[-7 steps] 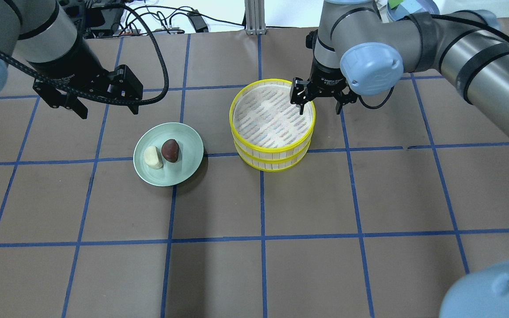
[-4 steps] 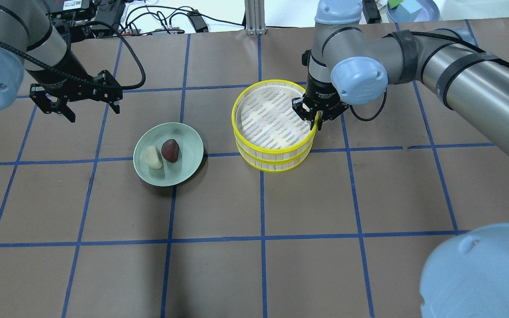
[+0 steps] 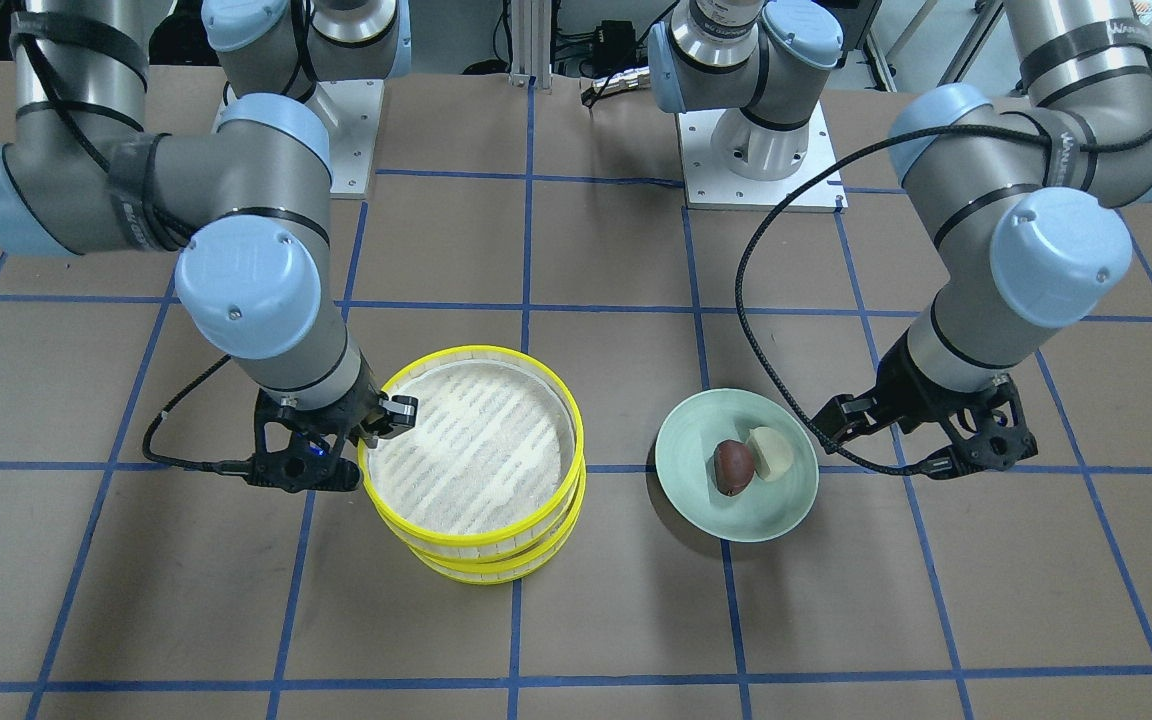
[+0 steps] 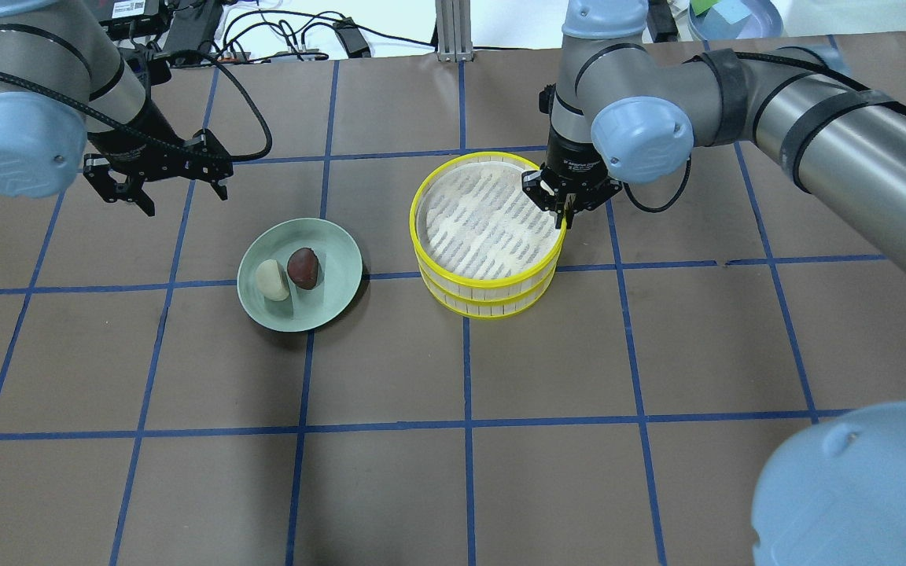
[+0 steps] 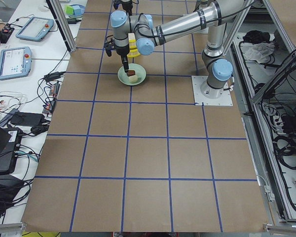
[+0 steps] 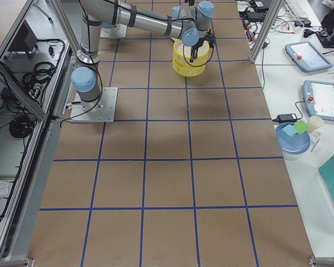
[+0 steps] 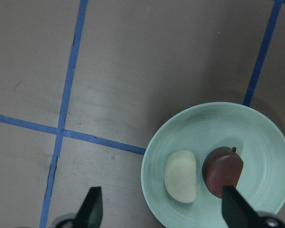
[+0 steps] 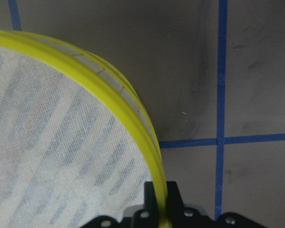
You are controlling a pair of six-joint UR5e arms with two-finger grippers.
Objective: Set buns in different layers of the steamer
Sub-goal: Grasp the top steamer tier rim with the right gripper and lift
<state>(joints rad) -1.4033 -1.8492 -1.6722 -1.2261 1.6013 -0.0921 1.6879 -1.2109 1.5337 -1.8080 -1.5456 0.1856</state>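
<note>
The steamer is two stacked yellow-rimmed trays. My right gripper [image 4: 562, 209] is shut on the top tray's [image 4: 415, 206] rim, as the right wrist view [image 8: 160, 202] shows close up. The top tray [image 3: 481, 355] sits slightly raised and offset over the lower tray [image 3: 498, 573]. The one mesh bottom that shows is bare. The dark reddish-brown bun [image 4: 303, 267] and the cream-white bun [image 4: 272, 280] lie side by side on the pale green plate [image 4: 327, 236]. My left gripper [image 4: 184, 198] is open and empty, hovering behind and left of the plate. Both buns [image 7: 181, 175] show between its fingertips.
Brown paper with a blue tape grid covers the table [image 4: 469, 472]. The plate [image 3: 696, 500] stands about a third of a tray-width from the steamer. Cables and a metal post [image 4: 448, 31] lie beyond the table's far edge.
My right gripper went from open astride the rim to shut on it, and the top tray shifted slightly upward. My left gripper dropped lower and moved a little toward the plate.
</note>
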